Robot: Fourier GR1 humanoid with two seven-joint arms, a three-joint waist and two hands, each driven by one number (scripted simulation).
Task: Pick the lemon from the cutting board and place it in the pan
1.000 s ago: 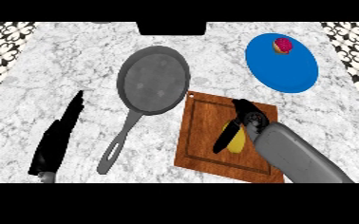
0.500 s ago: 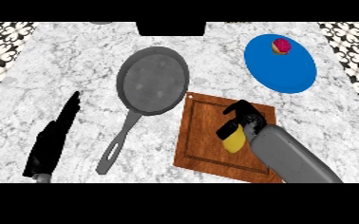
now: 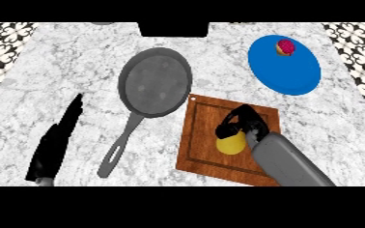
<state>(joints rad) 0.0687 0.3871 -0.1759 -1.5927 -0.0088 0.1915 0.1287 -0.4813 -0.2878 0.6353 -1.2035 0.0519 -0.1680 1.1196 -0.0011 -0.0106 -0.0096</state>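
At the kitchen counter, our right hand curls its fingers over the far side of the lemon, which sits near the middle of the cutting board by the counter's near right edge. The fruit's near half shows bare below the fingers, so we judge the grasp only partly closed and the lift not yet begun. We cannot see where the thumb sits. The pan lies empty just off the board's far left corner, handle trailing toward the counter's near edge. Our left hand rests open by the near left edge. The risk we see is a round, smooth fruit held from one side: if the fingers close off centre, the lemon could squirt out toward us and roll off the board. A low carry to the left could also clip the pan's rim and shove it. A blue plate with a small pink-topped item stands at the far right, well clear of our path.
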